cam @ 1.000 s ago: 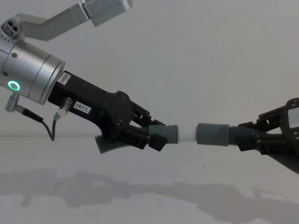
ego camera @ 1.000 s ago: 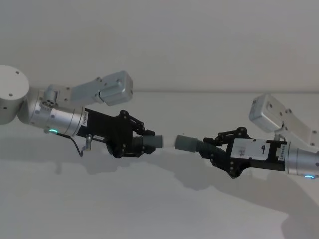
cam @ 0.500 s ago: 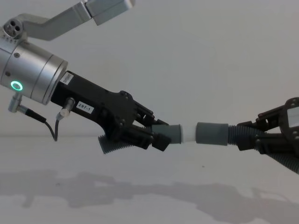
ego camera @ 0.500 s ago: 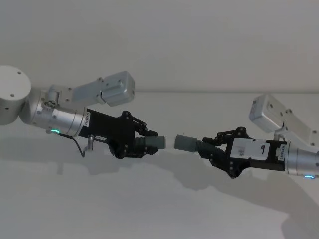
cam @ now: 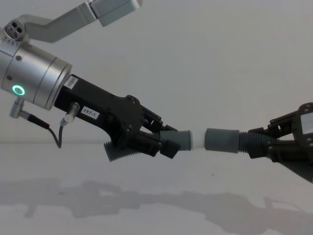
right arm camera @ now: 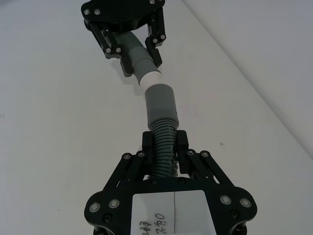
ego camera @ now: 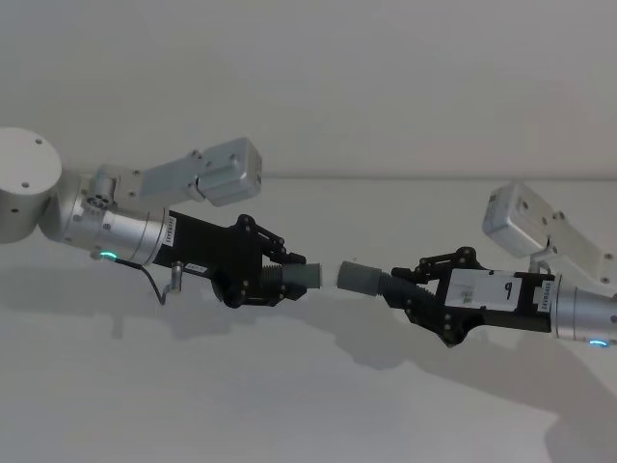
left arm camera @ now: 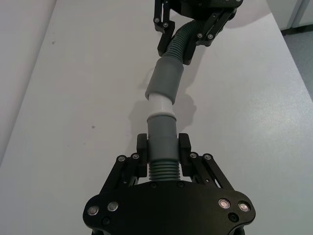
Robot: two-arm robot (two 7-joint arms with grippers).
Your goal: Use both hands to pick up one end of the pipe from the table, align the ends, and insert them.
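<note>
Held in the air above the white table (ego camera: 318, 405): two ribbed hose pieces, cuffs facing each other.

Nearest in the chest view, from the left: left gripper (cam: 164, 141), black, on a silver wrist with a green ring light (cam: 18, 90), fingers clamped narrow on the left hose piece (left arm camera: 161, 169) right at the joint of ribs and cuff. Ribbed tail (cam: 122, 151) sticking out below and behind the gripper. Left cuff (cam: 184, 139) pointing right, white tip (cam: 197, 140) out front.

Across from it: right cuff (cam: 222, 140), plain grey, mouth just meeting the white tip, most of the tip bare between the two cuffs. In the left wrist view, right cuff (left arm camera: 165, 79) slightly tilted against the tip, not quite in line.

Farther right: right gripper (cam: 266, 143), fingers closed on the ribbed part of the right hose piece (right arm camera: 164, 142) just behind its cuff.
</note>
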